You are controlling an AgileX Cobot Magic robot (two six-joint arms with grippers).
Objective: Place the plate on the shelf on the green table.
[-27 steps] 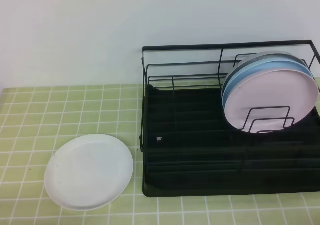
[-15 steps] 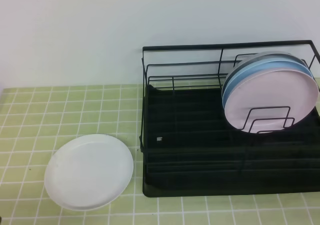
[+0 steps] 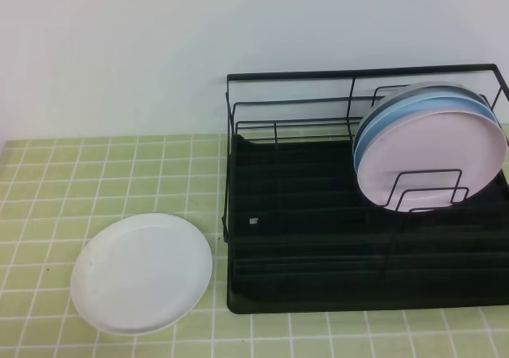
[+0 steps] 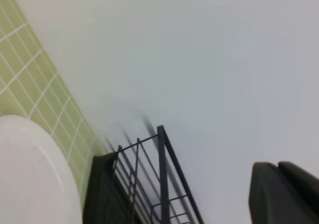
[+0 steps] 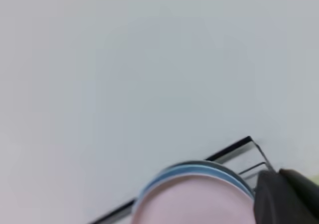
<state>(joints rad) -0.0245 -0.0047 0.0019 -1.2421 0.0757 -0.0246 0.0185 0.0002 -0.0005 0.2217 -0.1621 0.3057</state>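
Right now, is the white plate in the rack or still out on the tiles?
Out. The white plate lies flat on the green table, left of the shelf.

Left of the upright plates [image 3: 433, 147], the shelf [image 3: 318, 239] tray lies open; its rear rail and dividers bar the back.

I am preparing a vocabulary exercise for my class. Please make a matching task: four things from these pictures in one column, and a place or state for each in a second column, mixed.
Things:
1. glossy white round plate
2. pale pink round plate
3. black wire dish rack
4. light blue plates

Places or states:
A. stands on the right part of the light green tiled table
B. lies flat on the tiles, left of the rack
C. stand upright directly behind the pink one
D. leans upright at the front of the stack in the rack

Pairs: 1-B, 2-D, 3-A, 4-C
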